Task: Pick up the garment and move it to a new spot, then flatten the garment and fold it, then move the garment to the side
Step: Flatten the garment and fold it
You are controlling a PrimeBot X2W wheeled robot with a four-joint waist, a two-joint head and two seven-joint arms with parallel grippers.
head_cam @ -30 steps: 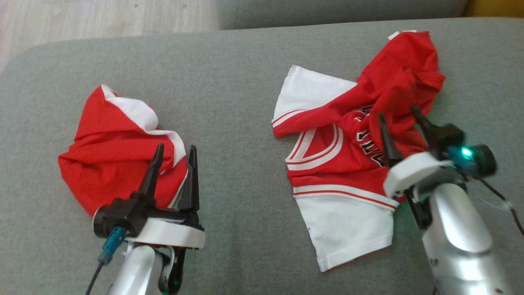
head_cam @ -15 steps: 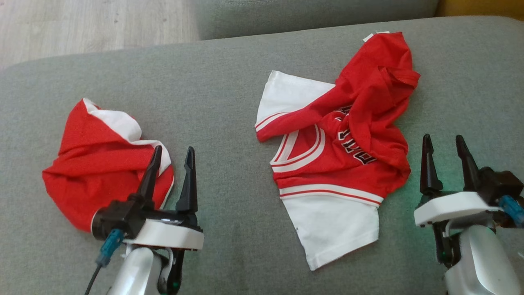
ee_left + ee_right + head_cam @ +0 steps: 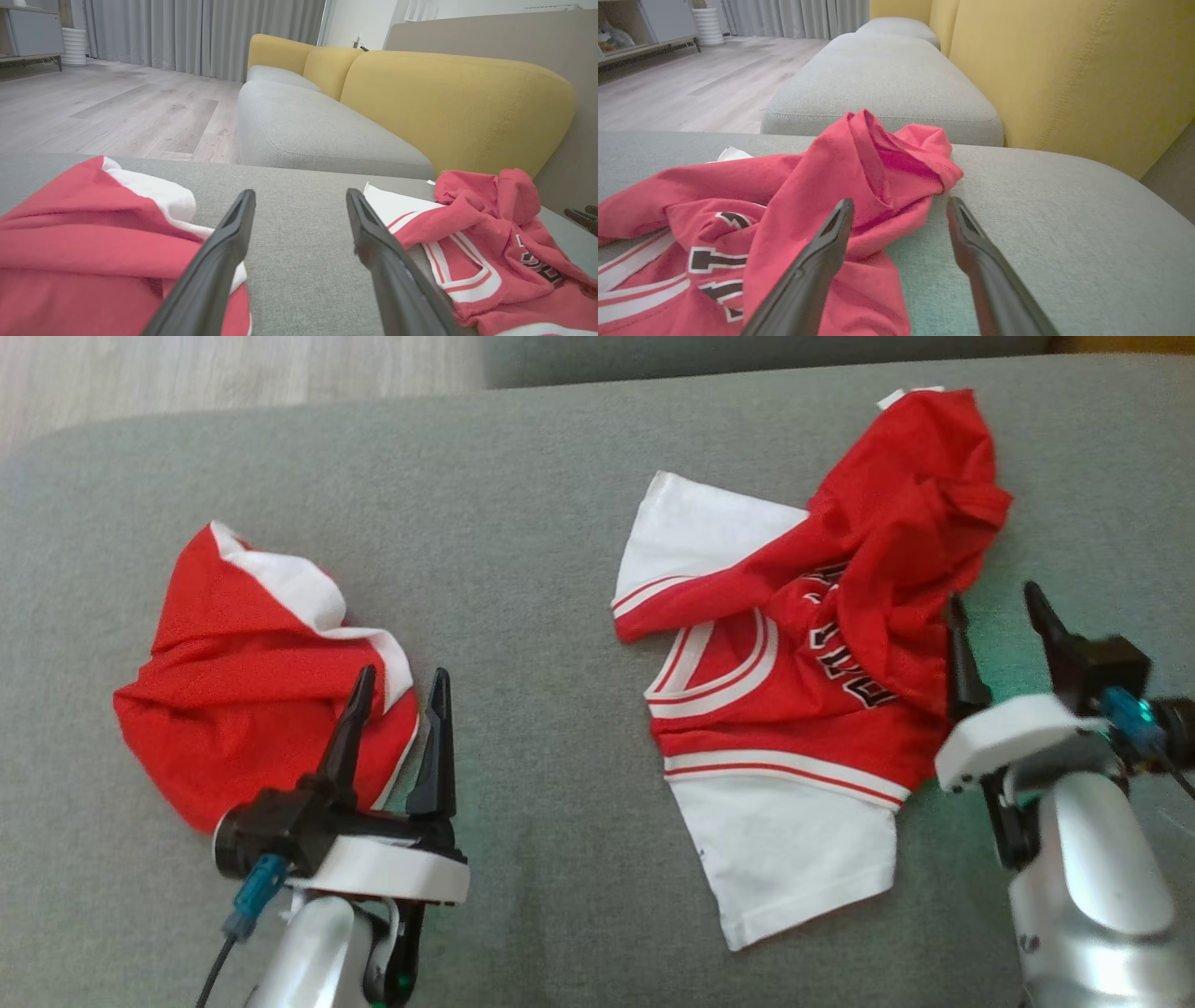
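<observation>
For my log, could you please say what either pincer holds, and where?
Nothing is held: the left pincer and right pincer both stand open and empty.

Two garments are counted: a jersey [image 3: 794, 709] and a bundle [image 3: 252, 691], both red and white. Two grippers are counted, the left gripper [image 3: 401, 674] and the right gripper [image 3: 991, 595]; two fingers are borne by each, four in all. Three grey seats are made out: near seat [image 3: 299, 261], middle seat [image 3: 303, 130], far seat [image 3: 275, 74]. Three yellow backs are counted: near back [image 3: 458, 102], middle back [image 3: 327, 65], far back [image 3: 275, 49].
</observation>
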